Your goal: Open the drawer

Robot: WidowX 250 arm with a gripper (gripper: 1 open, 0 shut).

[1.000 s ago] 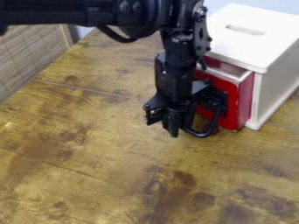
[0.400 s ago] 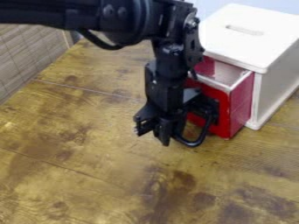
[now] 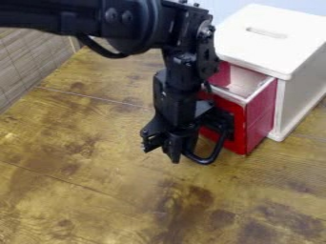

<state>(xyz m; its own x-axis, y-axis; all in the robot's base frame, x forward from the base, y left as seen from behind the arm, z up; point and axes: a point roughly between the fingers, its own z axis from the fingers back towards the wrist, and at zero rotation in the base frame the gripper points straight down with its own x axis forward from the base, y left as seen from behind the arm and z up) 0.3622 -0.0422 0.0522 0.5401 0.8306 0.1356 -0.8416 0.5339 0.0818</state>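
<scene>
Your gripper (image 3: 178,151) pinches the wire-loop handle (image 3: 212,152) of the red drawer (image 3: 246,116), which juts partway from the white cabinet (image 3: 283,52).

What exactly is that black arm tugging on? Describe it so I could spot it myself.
Find the white cabinet at the table's far right corner. Sticking out of its side is a red drawer, partly open. On the drawer's red front is a black wire-loop handle, which the gripper is shut on; nothing else there is a thin black loop.

arm (image 3: 90,19) cut off (left edge), drawer (image 3: 249,119) front partly hidden
</scene>
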